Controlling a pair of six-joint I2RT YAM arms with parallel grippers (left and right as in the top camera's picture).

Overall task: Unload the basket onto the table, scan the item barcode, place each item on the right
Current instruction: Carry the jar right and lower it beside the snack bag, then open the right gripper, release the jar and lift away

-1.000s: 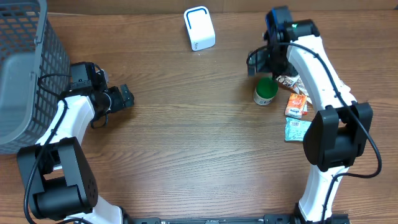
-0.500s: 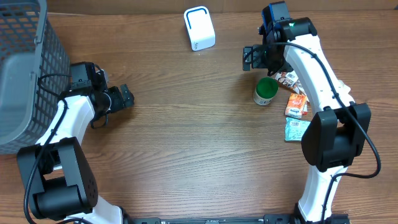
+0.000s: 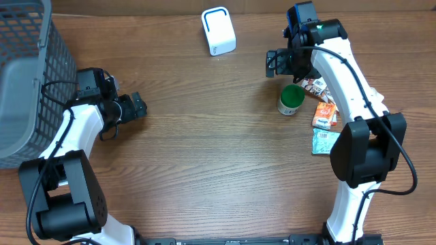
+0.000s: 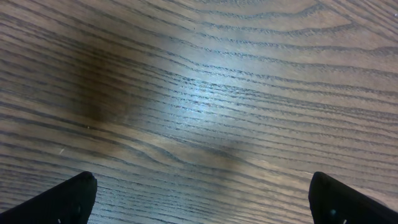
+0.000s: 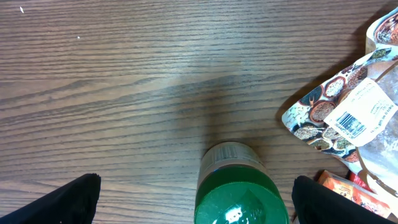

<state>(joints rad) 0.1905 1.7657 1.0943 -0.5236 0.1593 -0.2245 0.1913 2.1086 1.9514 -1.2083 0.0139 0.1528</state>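
Showing the two-arm workspace from above, with both wrist views alongside. The right gripper (image 3: 272, 64) is held over the far right part of the table (image 3: 218, 177), its jaws spread wide and closed on nothing. In the right wrist view its dark fingertips (image 5: 59, 202) are seen only at the two lower corners, well apart.

The green-capped bottle (image 3: 291, 100) stands upright on the wood just nearer than this gripper and is not touched by it. To the bottle's right a patterned packet (image 5: 339, 109) is laid flat, with a white barcode label (image 5: 359, 117) facing upward. An orange packet (image 3: 325, 115) and a teal packet (image 3: 325, 141) are ranged nearer along the right edge, close against the right arm, so that this side is crowded.

The white scanner (image 3: 218, 30) is set near the far edge, left of the right gripper and apart from it, with a strip of open wood between them.

The left gripper (image 3: 139, 107) is likewise held wide open and grips nothing; only wood grain is framed between its fingertips (image 4: 56, 199) in the left wrist view. It is placed beside the right wall of the grey basket (image 3: 27, 75), which fills the far left corner, without contact. A wide stretch of wood is left open across the middle and near side of the table, between the two arms.
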